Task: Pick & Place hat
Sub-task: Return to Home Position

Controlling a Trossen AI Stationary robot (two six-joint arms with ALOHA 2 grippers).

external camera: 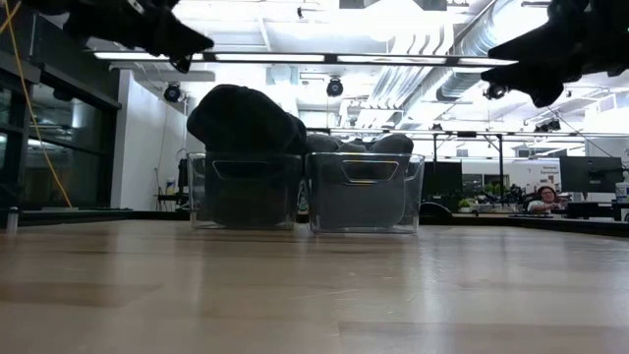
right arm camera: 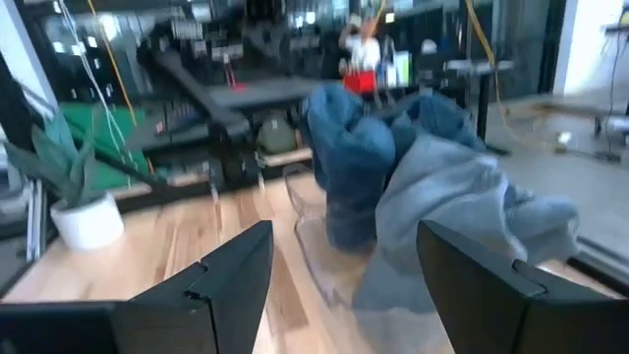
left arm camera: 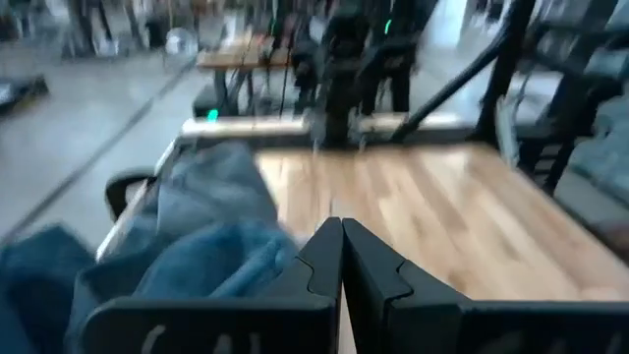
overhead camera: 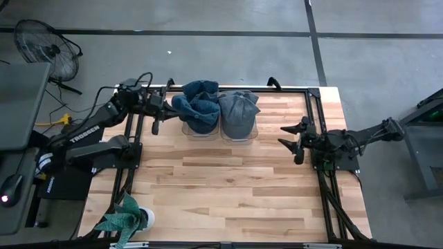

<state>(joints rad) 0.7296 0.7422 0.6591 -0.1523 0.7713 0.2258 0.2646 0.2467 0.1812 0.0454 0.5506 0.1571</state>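
Note:
Hats sit in two clear bins at the table's far edge. Dark blue hats fill the left bin (external camera: 246,192), a grey-blue hat (overhead camera: 239,113) the right bin (external camera: 366,194); both bulge above the rims. My left gripper (overhead camera: 156,114) is shut, raised above the table just left of the dark blue hats (left arm camera: 147,236). My right gripper (overhead camera: 289,136) is open, raised at the table's right side, its fingers pointing left toward the grey-blue hat (right arm camera: 462,211) and dark blue hats (right arm camera: 349,157).
A potted plant (overhead camera: 128,220) stands at the table's near left corner. Bare wood (overhead camera: 228,183) stretches from the bins to the near edge. A fan (overhead camera: 47,45) and the arm base (overhead camera: 76,149) lie off the table's left side. Black frame rails border the table.

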